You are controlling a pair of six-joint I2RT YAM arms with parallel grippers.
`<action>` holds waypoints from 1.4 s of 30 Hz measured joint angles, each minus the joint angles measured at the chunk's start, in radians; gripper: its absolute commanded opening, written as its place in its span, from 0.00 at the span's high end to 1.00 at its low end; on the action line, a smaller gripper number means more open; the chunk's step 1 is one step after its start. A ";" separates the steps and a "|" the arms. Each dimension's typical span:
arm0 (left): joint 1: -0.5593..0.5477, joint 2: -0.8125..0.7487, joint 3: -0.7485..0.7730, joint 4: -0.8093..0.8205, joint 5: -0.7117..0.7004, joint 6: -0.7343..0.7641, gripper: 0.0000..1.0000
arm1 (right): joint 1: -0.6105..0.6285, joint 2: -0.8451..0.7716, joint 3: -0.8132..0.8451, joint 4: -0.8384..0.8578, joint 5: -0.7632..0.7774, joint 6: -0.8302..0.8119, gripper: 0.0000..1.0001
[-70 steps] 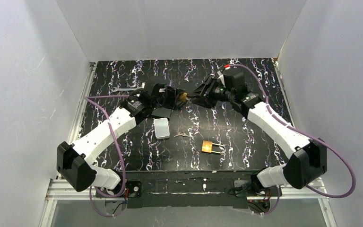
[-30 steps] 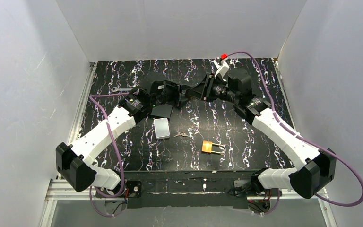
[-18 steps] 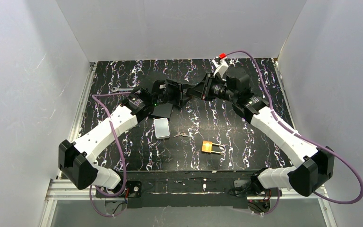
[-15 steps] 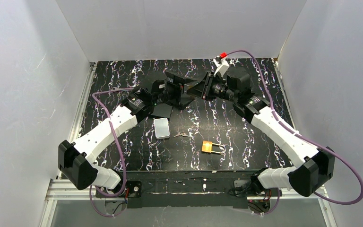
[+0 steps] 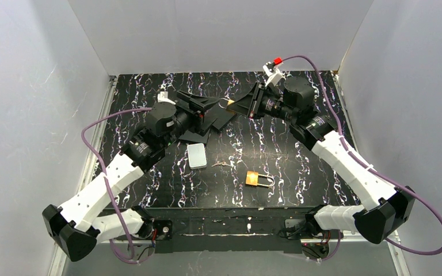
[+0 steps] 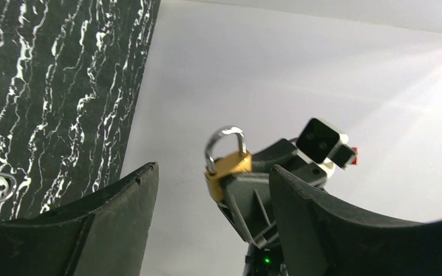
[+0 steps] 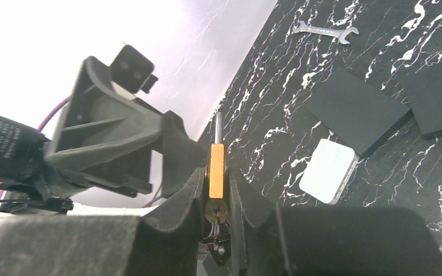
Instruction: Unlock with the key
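My right gripper [image 5: 234, 106] is shut on a small brass padlock [image 7: 216, 164], holding it in the air above the far middle of the table. Its flat sides sit between the fingers [image 7: 190, 195]. In the right wrist view the padlock is seen edge on, with the keyhole at its bottom end. My left gripper [image 5: 213, 109] is open just left of the padlock [image 6: 227, 167] without touching it. Both legs of the steel shackle [image 6: 224, 135] look seated in the body. My left gripper [image 6: 212, 169] holds nothing.
A second brass padlock [image 5: 256, 179] and loose keys [image 5: 220, 164] lie near the front middle. A white box [image 5: 196, 155] sits left of the keys, beside a black pad [image 5: 194, 137]. A small wrench [image 7: 325, 31] lies at the far left. White walls enclose the table.
My left gripper has opened and let go at the padlock, and the left arm has lifted. My right gripper has closed further on the padlock and lifted slightly.
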 measured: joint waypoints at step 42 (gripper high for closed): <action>0.005 0.211 0.058 -0.161 0.233 -0.158 0.78 | 0.268 -0.020 0.039 -0.297 0.282 -0.472 0.99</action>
